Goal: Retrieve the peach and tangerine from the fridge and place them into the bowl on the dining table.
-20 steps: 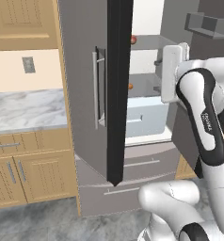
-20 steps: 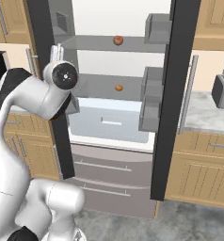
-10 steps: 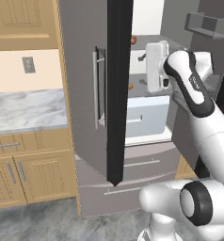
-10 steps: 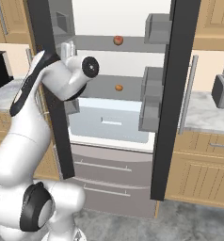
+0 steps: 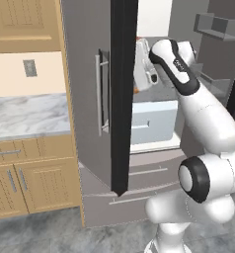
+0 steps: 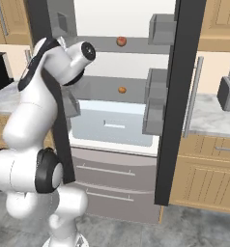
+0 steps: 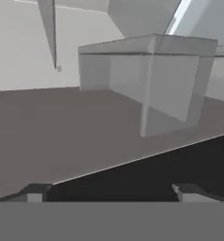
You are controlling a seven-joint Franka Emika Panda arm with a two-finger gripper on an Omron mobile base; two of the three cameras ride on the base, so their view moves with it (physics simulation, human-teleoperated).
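Two-finger dark pincer (image 7: 109, 190) with tips spread wide, holding nothing, facing a grey shelf; inside the open grey steel fridge (image 6: 126, 149), reddish-pink round peach (image 6: 121, 41) on the upper shelf; plain orange round tangerine (image 6: 122, 89) on the shelf below, above the pale blue drawer (image 6: 112, 126).

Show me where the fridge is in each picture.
Left base view: the fridge fills the centre, door swung toward us.
Right base view: centre, both doors open.
Hand view: seen from inside, along a grey shelf.
Shared landmark: the pale blue drawer, in both base views.
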